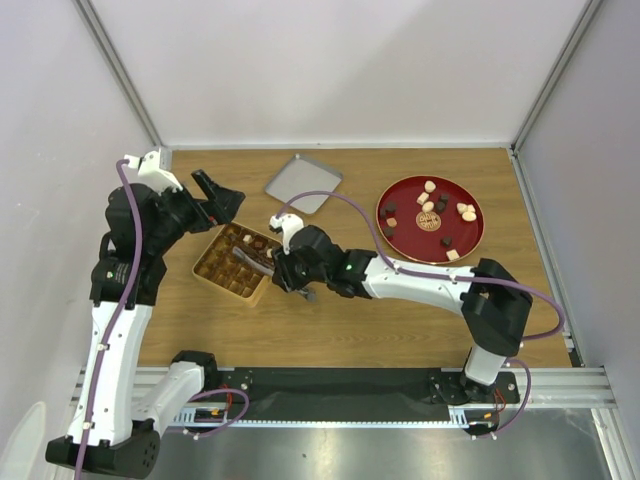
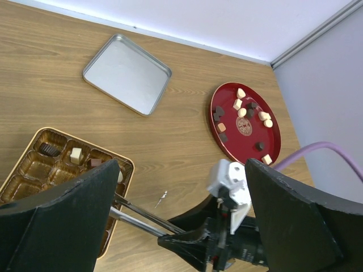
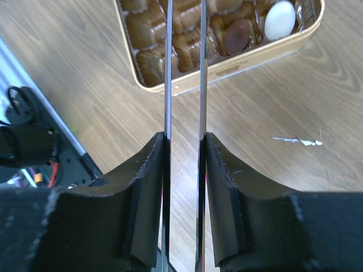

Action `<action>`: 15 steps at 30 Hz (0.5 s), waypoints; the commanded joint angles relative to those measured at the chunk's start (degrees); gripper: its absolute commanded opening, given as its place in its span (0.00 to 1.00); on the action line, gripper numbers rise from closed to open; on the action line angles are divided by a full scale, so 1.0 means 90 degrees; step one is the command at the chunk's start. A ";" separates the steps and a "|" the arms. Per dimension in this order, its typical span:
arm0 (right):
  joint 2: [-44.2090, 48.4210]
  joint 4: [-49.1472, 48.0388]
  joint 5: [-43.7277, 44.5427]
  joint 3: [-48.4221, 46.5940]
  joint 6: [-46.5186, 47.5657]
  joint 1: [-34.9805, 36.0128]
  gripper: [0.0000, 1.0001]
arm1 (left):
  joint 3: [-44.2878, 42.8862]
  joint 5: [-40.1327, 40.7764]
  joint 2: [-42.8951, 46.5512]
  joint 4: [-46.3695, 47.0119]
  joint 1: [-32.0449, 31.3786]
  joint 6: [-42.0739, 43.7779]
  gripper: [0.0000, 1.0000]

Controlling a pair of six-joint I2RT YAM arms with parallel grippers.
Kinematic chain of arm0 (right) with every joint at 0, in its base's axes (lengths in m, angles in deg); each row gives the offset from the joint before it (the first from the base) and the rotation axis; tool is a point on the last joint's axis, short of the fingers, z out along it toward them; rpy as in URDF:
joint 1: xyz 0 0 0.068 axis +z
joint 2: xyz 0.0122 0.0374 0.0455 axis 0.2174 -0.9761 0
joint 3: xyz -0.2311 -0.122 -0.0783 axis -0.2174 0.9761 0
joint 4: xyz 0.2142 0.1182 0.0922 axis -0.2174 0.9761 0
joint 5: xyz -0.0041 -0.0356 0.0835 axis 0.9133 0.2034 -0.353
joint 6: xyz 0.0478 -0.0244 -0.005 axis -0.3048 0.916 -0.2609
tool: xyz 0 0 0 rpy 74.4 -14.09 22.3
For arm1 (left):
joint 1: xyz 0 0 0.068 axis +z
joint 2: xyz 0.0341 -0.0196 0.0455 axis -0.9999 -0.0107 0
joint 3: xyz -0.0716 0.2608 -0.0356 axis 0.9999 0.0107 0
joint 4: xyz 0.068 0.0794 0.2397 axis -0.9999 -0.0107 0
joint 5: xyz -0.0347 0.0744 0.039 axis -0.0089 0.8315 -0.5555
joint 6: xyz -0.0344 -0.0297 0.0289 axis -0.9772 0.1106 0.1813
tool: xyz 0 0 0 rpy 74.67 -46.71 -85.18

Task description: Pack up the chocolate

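A wood-grain table (image 1: 400, 300) carried three things directly. A square tan box (image 1: 218, 285) sat left of the frame's centre, turned cornerwise. A grey metal tray (image 1: 303, 183) lay above it, apart. A round red plate (image 1: 415, 245) lay at upper right. A tiny white scrap (image 2: 163, 196) lay just beside the box.

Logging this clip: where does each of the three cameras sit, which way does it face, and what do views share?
Top external: above and behind the bases, looking down on the table; both arms show whole.
Left wrist: on the left arm, facing the far right corner and red plate; open left fingers frame it.
Right wrist: looking down the tongs at the box; right fingers clamp them.
Shared: the box in all three; plate and grey tray in the first two.
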 commanded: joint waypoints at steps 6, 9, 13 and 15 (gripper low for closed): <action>-0.0320 -0.0223 0.0241 -0.0420 0.0182 0.0065 0.34 | -0.0003 -0.0032 0.0111 0.0140 -0.0009 0.0012 1.00; -0.0291 -0.0154 0.0348 -0.0391 0.0173 0.0075 0.42 | -0.0013 -0.0013 0.0101 0.0130 -0.0009 0.0032 1.00; -0.0184 -0.0067 0.0495 -0.0381 0.0221 0.0084 0.43 | -0.0032 -0.0032 0.0101 0.0130 -0.0009 0.0003 1.00; -0.0087 -0.0037 0.0524 -0.0390 0.0251 0.0075 0.43 | -0.0032 -0.0013 0.0092 0.0150 -0.0009 0.0003 1.00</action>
